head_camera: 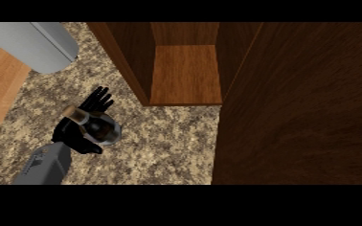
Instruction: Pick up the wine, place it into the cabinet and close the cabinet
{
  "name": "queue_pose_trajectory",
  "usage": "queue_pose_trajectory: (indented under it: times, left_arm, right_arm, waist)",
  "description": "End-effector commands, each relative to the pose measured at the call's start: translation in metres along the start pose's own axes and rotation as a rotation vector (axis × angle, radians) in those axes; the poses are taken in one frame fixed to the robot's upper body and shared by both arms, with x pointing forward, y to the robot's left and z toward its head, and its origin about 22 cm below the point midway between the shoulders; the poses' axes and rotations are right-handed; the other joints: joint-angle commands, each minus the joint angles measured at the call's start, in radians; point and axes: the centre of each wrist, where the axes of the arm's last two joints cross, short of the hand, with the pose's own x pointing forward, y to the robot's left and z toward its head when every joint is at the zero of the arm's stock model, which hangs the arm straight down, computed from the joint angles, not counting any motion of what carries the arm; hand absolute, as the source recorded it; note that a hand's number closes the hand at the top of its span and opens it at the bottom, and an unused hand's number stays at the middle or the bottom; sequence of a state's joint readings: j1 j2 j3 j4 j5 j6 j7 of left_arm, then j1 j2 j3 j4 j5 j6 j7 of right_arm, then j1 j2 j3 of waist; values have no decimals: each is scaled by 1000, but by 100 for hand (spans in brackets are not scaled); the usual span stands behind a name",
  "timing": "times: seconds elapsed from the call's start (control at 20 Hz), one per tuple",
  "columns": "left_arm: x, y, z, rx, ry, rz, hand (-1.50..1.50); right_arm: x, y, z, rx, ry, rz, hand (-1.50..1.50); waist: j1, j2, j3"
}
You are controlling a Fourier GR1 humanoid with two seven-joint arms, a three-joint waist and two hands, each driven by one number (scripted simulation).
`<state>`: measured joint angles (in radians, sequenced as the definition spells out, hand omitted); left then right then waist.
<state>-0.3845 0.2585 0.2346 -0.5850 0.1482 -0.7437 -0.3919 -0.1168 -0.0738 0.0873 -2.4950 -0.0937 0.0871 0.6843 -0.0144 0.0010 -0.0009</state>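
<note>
Nearest the camera, at seven o'clock, the left hand has its fingers spread open, with the wine bottle against the palm. Seen almost end-on above the speckled worktop, the bottle's neck tilts toward ten o'clock. At twelve o'clock the cabinet stands open, its door filling three o'clock. A grey appliance is cut off at ten o'clock.

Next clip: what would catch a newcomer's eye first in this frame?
First the left hand at lower left, open against the wine bottle above the speckled counter. Next the open cabinet at top centre, its wooden shelf bare, with its dark door filling the right side. A grey rounded object sits at upper left; the right hand is not in view.
</note>
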Motion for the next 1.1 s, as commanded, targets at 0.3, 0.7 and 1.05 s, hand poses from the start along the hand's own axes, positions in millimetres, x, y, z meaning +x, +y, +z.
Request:
queue_pose_trajectory:
  times: [0.3,0.7,1.05]
  left_arm:
    - [-11,-3,0,-126,-36,136,150]
    - [3,-8,-4,-227,-93,-9,150]
    - [-15,-22,16,62,-248,-163,150]
  right_arm:
    - [15,2,9,28,-51,-42,-150]
    - [10,1,20,15,-49,-48,-150]
    - [8,-4,23,2,-38,-10,-150]
  waist:
    - [7,-1,0]
    - [1,-2,0]
    - [13,-7,2]
